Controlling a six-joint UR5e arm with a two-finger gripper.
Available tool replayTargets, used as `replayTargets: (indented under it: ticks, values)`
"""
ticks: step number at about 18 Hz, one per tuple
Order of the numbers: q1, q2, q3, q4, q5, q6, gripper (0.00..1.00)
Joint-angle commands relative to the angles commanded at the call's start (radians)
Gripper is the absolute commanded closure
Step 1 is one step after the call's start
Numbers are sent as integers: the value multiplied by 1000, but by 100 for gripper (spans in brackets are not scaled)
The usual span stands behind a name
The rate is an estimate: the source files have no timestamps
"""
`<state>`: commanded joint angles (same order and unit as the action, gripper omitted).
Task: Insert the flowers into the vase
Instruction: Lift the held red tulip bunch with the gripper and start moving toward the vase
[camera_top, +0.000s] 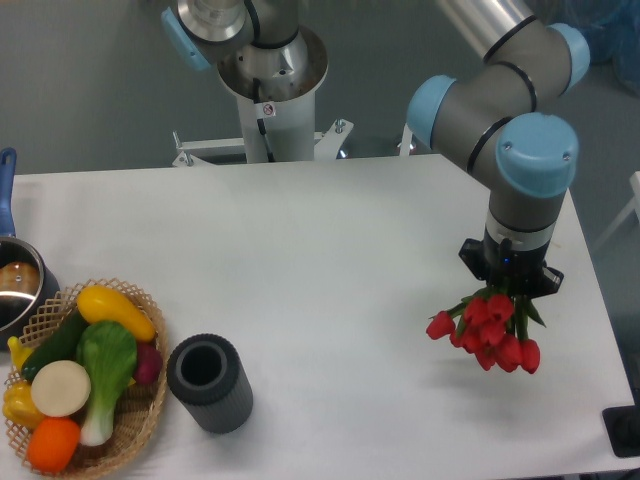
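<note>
Standing near the front edge of the white table (330, 230), the vase (210, 383) is seen upright, a dark grey ribbed cylinder with its round mouth open and unfilled. Just beside it on the left, a woven wicker basket (140, 420) is placed, filled with toy vegetables and fruits (85, 370). Well apart from the vase, toward the right side of the table, the flowers (487, 332) are held in the air, their red buds hanging down and tilted outward, and a faint shadow is cast on the tabletop beneath them. The stems are gripped from above by the gripper (510, 283), whose fingers are pinched on the bunch, though the fingertips themselves are hidden by leaves. At the left edge, part of a metal pot (15, 285) with a blue handle is seen. Farther back, the arm's base (268, 90) is mounted beyond the table.
</note>
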<state>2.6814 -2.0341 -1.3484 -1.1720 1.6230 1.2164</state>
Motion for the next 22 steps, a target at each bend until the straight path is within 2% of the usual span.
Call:
replayTargets:
  ticks: [3,11,17,22]
  values:
    - [6,12,8,0,-40,0,100]
    - [8,51,26,14,-291,-29,100]
    - [-11,57,25,110,-487,-204,100]
    - [-29,57,25,137,-690,-307,100]
